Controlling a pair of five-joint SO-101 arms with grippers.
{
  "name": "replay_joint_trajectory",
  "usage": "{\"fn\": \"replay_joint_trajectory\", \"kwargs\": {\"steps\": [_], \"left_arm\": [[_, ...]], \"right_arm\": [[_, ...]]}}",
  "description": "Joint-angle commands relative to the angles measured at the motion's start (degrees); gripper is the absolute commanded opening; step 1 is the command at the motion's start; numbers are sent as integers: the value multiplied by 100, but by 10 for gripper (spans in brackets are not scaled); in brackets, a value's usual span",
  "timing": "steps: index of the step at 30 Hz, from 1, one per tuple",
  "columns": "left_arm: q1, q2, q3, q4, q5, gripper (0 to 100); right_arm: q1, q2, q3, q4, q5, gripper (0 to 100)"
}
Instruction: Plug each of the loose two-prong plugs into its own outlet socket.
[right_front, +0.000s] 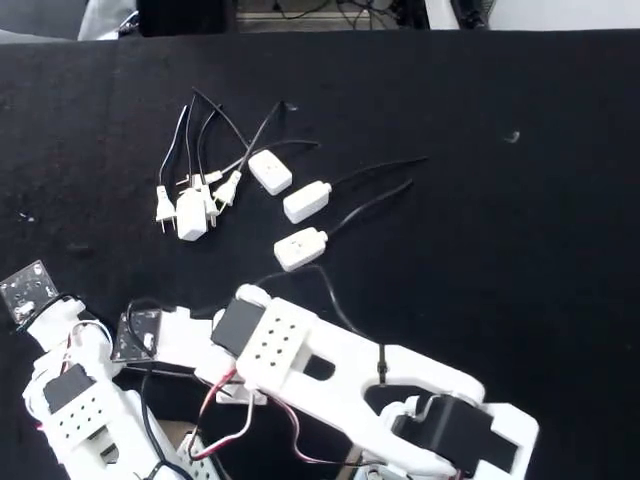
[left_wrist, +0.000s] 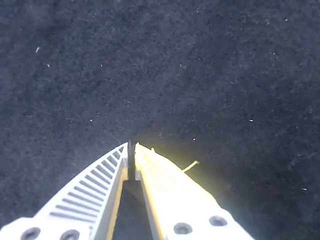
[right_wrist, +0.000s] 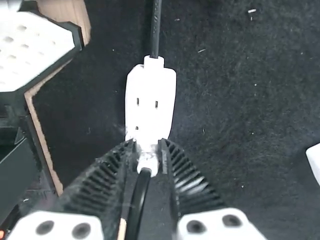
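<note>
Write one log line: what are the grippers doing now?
right gripper: shut on plug at socket | left gripper: shut, empty, over table

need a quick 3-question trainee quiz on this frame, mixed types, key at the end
1. True or false: the left hand is open.
2. What is the right hand shut on? A) a white plug B) a pen C) nothing
3. Fill in: the socket just ahead of the right hand has a ____ cable.

Key:
1. False. It is shut on nothing, over the black table.
2. A.
3. Black.
</note>
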Motion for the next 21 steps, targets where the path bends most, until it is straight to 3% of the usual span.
{"fn": "replay_joint_trajectory", "kwargs": {"steps": [1, 21], "left_arm": [[-48, -35, -136, -79, 44, 33], [-48, -35, -136, -79, 44, 33]], "right_arm": [[-158, 75, 532, -35, -35, 11], [202, 145, 822, -105, 18, 11]]}}
